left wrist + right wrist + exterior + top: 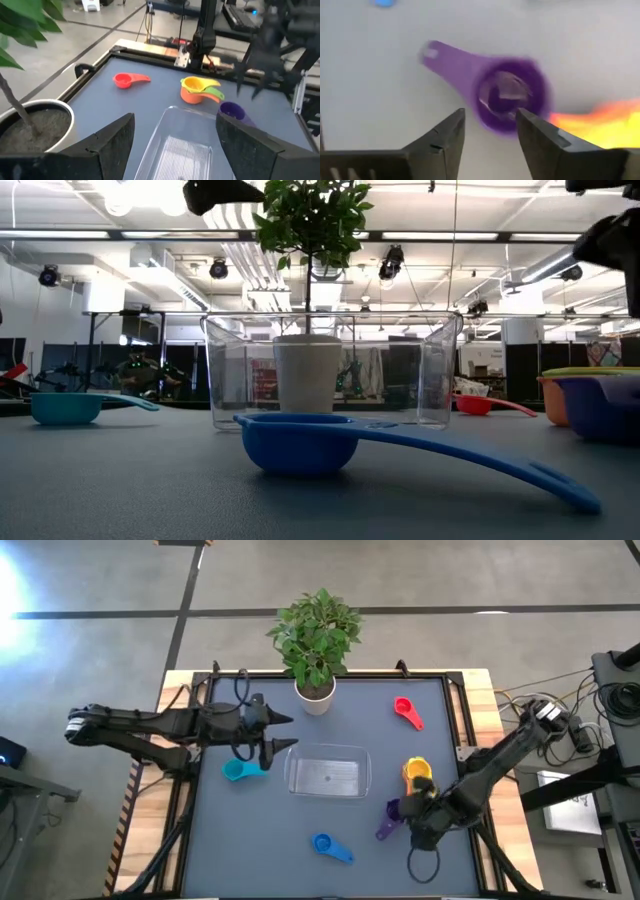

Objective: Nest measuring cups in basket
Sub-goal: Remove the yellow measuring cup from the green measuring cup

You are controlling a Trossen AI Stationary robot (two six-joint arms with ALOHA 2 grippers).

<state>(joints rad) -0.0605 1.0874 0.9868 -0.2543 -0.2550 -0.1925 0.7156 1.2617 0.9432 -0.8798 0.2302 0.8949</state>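
On the dark blue surface (300, 830) the clear basket (328, 772) lies near the centre, and no cup is seen inside it. Taking the basket as the middle of a clock in the high view, the white pot with the green plant (315, 695) stands at 12 o'clock, the red cup (404, 709) lies at about 2 o'clock near the far edge, the teal cup (240, 770) lies at 9 o'clock just beside the basket, and the blue cup (327, 845) lies at 6 o'clock, apart from the basket. At 3 o'clock there is a small stack: the orange cup (192, 95) at the bottom, with the yellow cup (196, 83) and the green cup (215, 92) nested in it. The purple cup (512, 95) rests on the surface at about 4 o'clock, just beside this stack, with its handle pointing away from the stack. The right gripper (489, 125) hangs over the purple cup; its fingers are spread apart with a gap between them and they pinch nothing, the cup lies below and beyond them. The left gripper (172, 142) is at the 9 to 10 o'clock side of the basket, above the teal cup, pointing toward the basket; its fingers are spread wide and hold nothing.
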